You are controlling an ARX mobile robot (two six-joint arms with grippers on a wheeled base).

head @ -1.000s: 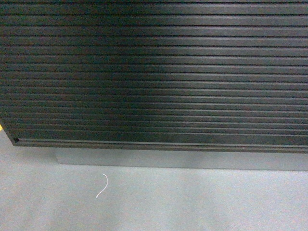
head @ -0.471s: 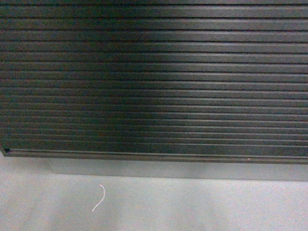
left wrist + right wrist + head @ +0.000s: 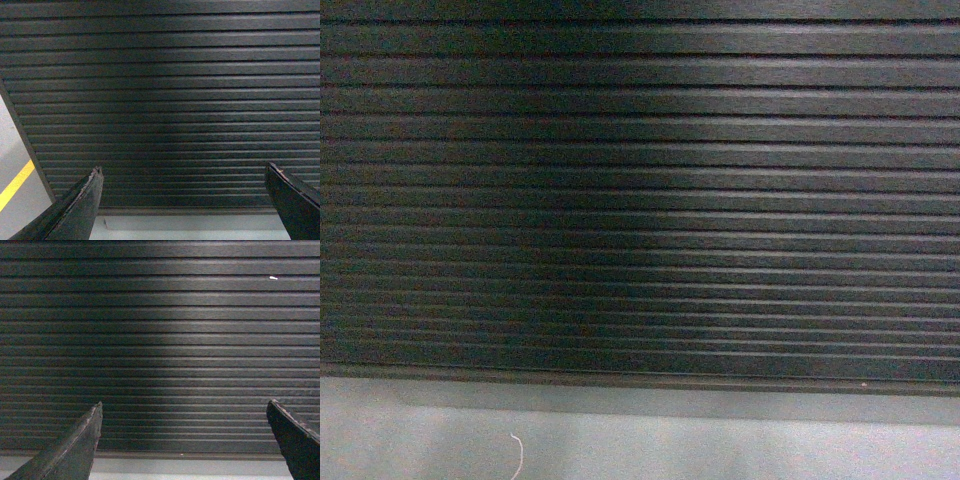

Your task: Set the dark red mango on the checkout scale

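Grey, smooth flooring [image 3: 740, 455] is showing as a narrow band along the bottom of the head view, with a thin white curl of thread [image 3: 518, 455] lying on it near the lower left. Above it, the black checkout counter with its horizontally ribbed front [image 3: 640, 200] is filling nearly the whole view, its ribs running straight across and catching a faint sheen toward the right. Neither the dark red mango nor the white scale is showing in any view — only the counter's front face is facing the cameras. In the left wrist view the left gripper [image 3: 185, 200] is pointing at the ribbed front with its two dark fingers [image 3: 80, 210] spread wide apart and nothing between them; the counter's left edge is slanting down that view, with grey floor and a yellow floor stripe [image 3: 15, 185] beyond it. In the right wrist view the right gripper [image 3: 185, 440] is likewise facing the ribs, its fingers [image 3: 75, 450] standing wide apart and holding nothing. A small white speck [image 3: 273, 277] is sitting on one rib near the upper right of that view.
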